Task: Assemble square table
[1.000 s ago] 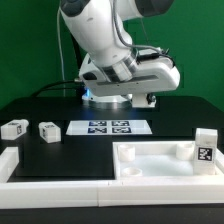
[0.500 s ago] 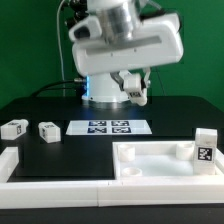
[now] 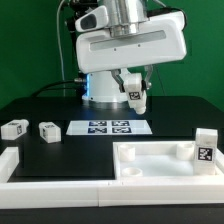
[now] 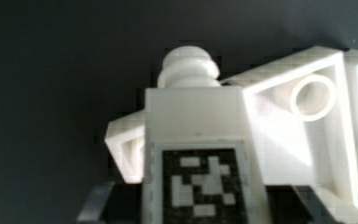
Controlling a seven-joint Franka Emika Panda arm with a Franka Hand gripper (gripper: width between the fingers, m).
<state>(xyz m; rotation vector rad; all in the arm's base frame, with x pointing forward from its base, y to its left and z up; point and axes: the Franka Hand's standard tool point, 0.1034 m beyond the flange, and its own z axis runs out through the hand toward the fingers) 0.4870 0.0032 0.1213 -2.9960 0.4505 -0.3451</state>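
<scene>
At the exterior view's left, the far-left leg [image 3: 14, 127] and the second leg [image 3: 47, 130] lie loose on the black table [image 3: 60, 150], near each other and well apart from the rest. A white border rail [image 3: 60, 188] runs along the front. Next comes the marker board [image 3: 110, 127], flat and bare.

Above it, well clear of the table, the hand [image 3: 134, 90] is clenched on the held leg [image 3: 136, 98]. In the wrist view this leg [image 4: 194, 130] points its narrow threaded end downward, over a corner of the tabletop [image 4: 318, 140].

To the right, the tabletop [image 3: 160, 165] lies rim up. The standing leg [image 3: 205, 150] is upright at its right edge; I cannot tell whether it is seated in it or just beside it.

The step in hand looks like carrying a leg to a corner. The next move calls for lining the threaded end up over the round socket [image 4: 313, 97], which now sits off to one side of it, then lowering and twisting it in.

No brand or readable writing shows, only black-and-white square tags on the legs and the marker board.
</scene>
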